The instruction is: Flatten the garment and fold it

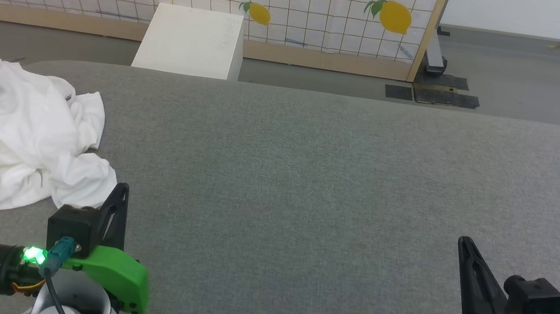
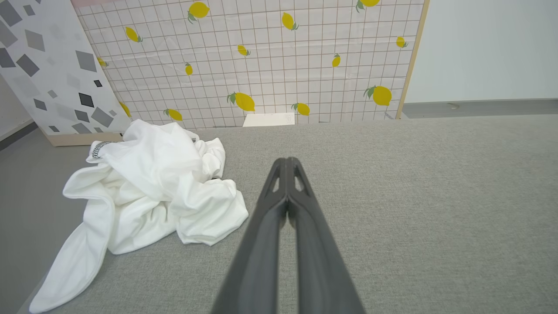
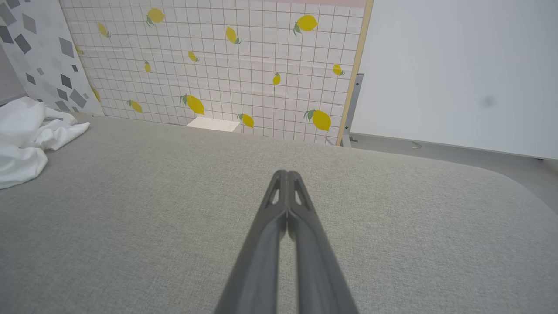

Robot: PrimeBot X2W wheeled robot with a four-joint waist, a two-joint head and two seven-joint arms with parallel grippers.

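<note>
The white shirt lies crumpled on the tabletop at nine o'clock. My left tool and right tool are closed, empty; flattening and folding remain.

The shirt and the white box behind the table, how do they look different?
The shirt is crumpled in a loose heap; the box has flat faces and straight edges. The shirt lies on the grey table near its left edge; the box stands beyond its far edge. Both are white.
</note>
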